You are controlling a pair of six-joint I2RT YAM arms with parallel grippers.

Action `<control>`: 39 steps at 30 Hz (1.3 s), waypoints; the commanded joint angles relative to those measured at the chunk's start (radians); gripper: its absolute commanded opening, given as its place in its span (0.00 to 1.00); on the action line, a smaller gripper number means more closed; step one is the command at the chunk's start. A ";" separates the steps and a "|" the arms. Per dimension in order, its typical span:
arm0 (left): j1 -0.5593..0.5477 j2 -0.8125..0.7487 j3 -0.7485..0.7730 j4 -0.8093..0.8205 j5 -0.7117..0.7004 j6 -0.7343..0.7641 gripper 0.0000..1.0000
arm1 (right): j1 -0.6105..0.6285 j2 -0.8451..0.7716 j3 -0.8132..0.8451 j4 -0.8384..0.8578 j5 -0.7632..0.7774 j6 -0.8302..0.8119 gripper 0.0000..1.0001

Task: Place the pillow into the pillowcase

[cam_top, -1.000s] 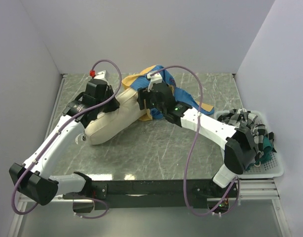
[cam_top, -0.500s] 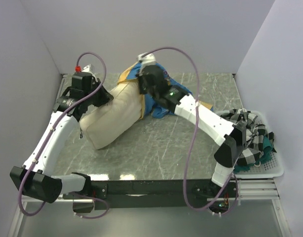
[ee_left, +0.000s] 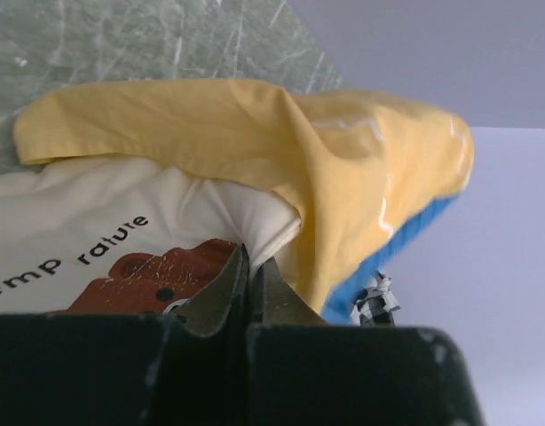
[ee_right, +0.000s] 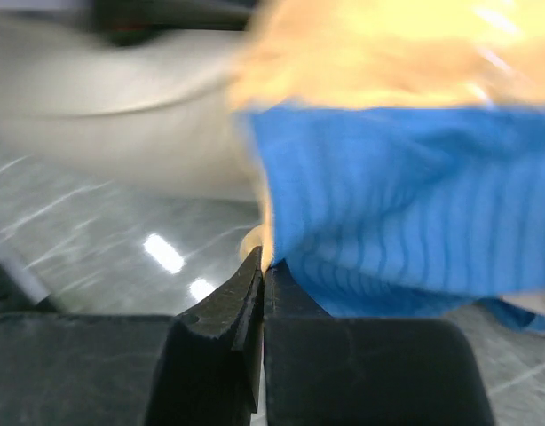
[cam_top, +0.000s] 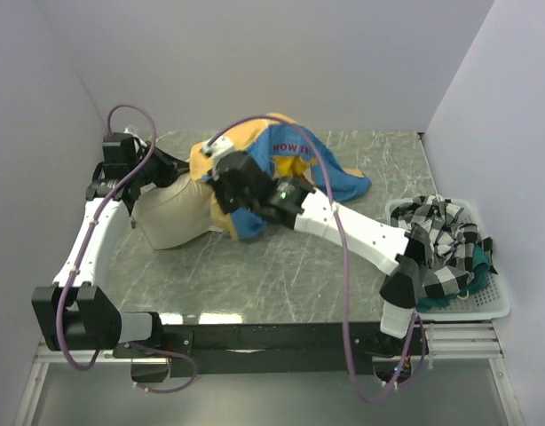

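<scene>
The cream pillow (cam_top: 170, 220) lies at the left of the table, its bear print (ee_left: 144, 275) facing the left wrist camera. My left gripper (cam_top: 169, 169) (ee_left: 252, 259) is shut on the pillow's far edge. The pillowcase (cam_top: 286, 164), yellow (ee_left: 343, 160) on one side and blue (ee_right: 406, 204) on the other, is draped over the pillow's right end. My right gripper (cam_top: 221, 182) (ee_right: 264, 259) is shut on the hem of the pillowcase, well above the tabletop. The pillow (ee_right: 122, 133) shows blurred behind it.
A white basket (cam_top: 487, 306) at the right edge holds a black-and-white checked cloth (cam_top: 441, 240) and something teal. White walls close in the table on three sides. The right arm stretches diagonally across the table's middle.
The right gripper closed on the pillowcase hem and pulled it left, over the pillow's end. The left arm drew back toward the far left corner, taking the pillow's edge with it.
</scene>
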 commanded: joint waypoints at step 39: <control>-0.043 -0.314 -0.031 -0.196 -0.656 0.044 0.96 | -0.226 0.276 0.315 -0.121 -0.182 0.004 0.15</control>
